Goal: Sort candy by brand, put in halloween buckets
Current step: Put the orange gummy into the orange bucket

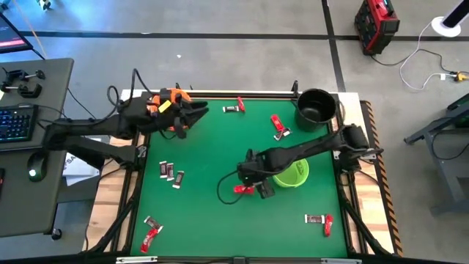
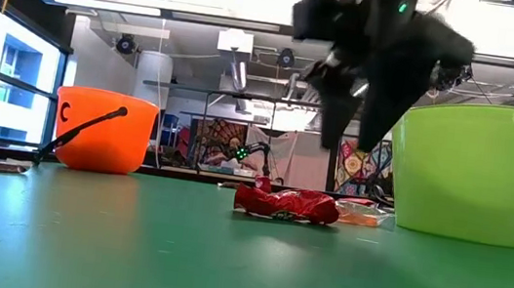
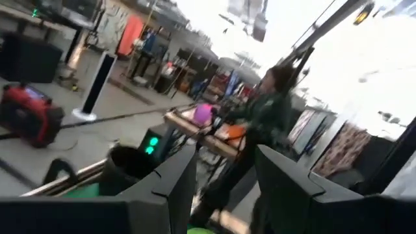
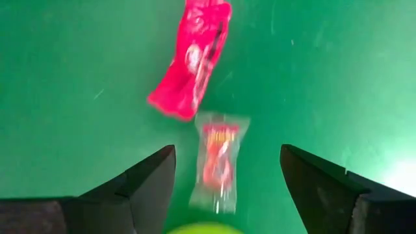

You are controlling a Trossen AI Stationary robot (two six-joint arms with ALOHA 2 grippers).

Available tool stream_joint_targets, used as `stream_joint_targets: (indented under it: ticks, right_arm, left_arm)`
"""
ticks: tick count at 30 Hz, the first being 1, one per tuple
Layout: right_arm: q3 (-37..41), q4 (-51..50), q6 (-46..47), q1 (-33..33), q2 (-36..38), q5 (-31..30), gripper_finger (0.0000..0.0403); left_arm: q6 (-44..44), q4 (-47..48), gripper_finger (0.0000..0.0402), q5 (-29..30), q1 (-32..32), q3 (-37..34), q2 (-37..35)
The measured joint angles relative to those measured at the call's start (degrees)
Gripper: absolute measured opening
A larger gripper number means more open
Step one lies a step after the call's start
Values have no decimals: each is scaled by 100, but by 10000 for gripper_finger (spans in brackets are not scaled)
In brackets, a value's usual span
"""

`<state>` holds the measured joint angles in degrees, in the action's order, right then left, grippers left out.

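My right gripper (image 4: 227, 151) hangs open above the table's middle (image 1: 253, 186), fingers pointing down, touching nothing. Below it lie a red candy (image 4: 192, 58) and a silvery-clear candy with red print (image 4: 220, 162), flat on the green mat beside the lime green bucket (image 1: 292, 174). In the low view the gripper (image 2: 351, 136) floats above the red candy (image 2: 286, 205). My left gripper (image 3: 224, 188) is open and empty, raised over the orange bucket (image 1: 173, 97) at the far left, which its arm mostly hides. The black bucket (image 1: 316, 106) stands at the far right.
More candy lies scattered: red pieces near the far edge (image 1: 239, 106) (image 1: 277, 125), dark ones left of centre (image 1: 172, 173), a dark and a red one at the near left (image 1: 151, 229), and two at the near right (image 1: 321, 221). A raised rim (image 1: 220, 94) frames the mat.
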<state>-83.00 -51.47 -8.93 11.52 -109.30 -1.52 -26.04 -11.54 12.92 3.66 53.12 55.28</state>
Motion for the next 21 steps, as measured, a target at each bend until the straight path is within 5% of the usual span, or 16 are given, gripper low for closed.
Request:
stream_joint_targets:
  ticks: [8,16,21]
  right_arm:
    - [-2,448,279,1,-537,-22,251]
    - [-2,380,528,-26,-609,-433,208]
    - [88,346,683,-97,-609,-167,200]
  left_arm:
    - [492,-1073,147,7,13,0,-78]
    - [772,-1137,147,27,15,0,-443]
    - [1104,-1140,147,27,17,0,-756]
